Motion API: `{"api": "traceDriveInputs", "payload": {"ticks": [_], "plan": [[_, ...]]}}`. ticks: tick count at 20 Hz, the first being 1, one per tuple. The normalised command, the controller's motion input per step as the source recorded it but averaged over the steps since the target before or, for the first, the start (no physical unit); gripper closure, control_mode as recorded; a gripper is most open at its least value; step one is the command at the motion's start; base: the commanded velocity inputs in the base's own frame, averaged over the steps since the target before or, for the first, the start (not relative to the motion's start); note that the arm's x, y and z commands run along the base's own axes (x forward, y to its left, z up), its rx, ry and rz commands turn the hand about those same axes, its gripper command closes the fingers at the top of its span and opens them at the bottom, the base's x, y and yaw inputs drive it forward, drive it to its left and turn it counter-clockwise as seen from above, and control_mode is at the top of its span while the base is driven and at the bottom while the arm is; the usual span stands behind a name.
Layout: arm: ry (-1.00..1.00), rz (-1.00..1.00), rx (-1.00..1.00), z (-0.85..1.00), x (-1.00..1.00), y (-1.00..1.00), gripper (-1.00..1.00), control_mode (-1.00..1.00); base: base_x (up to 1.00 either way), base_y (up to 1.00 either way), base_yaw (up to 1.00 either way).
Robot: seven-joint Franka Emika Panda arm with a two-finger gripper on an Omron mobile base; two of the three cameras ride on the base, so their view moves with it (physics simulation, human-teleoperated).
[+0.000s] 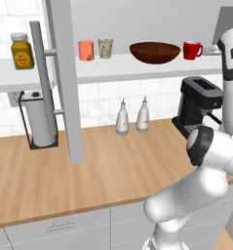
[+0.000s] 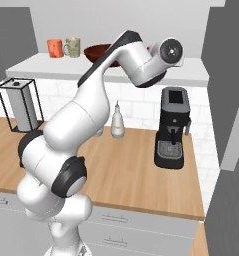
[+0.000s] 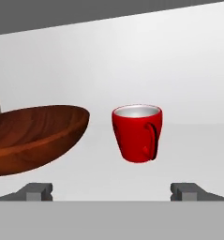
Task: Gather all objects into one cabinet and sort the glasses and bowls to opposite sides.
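On the white shelf board (image 1: 137, 68), from left to right, are seen a plain salmon-orange cup (image 1: 86, 50), a speckled beige cup (image 1: 105, 48), a wide glossy brown bowl (image 1: 155, 52) and a rounded red mug (image 3: 137, 132). The fingers (image 3: 39, 191) are spread wide, empty, before the mug.

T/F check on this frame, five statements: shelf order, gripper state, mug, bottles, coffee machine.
1. The red mug stands right of the brown bowl on the shelf board. True.
2. The gripper is shut on the mug. False: its fingertips stand wide apart, short of the mug.
3. The salmon-orange cup and beige speckled cup stand side by side. True.
4. The two white bottles are on the shelf. False: they stand on the wooden counter.
5. The coffee machine lies tipped over. False: it is upright.
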Motion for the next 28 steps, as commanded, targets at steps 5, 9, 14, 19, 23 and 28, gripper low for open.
{"api": "traceDriveInputs", "payload": {"ticks": [5, 9, 14, 19, 23, 28], "plan": [[-0.06, -0.02, -0.08, -0.14, 0.08, 0.0, -1.0, -1.0, 0.0, 0.0, 0.0], [-0.03, -0.02, -0.05, -0.08, 0.09, 0.0, -1.0, -1.0, 0.0, 0.0, 0.0], [0.0, -0.01, 0.0, 0.0, 0.08, 0.0, -1.0, -1.0, 0.0, 0.0, 0.0], [0.0, 0.0, 0.0, 0.0, 0.22, 0.0, -1.0, -1.0, 0.0, 0.0, 0.0], [0.0, 0.0, 0.0, 0.0, 0.24, -0.05, -1.0, -1.0, 0.0, 0.0, 0.0], [0.0, 0.0, 0.0, 0.0, 0.24, -0.08, -1.0, -1.0, 0.0, 0.0, 0.0]]}}
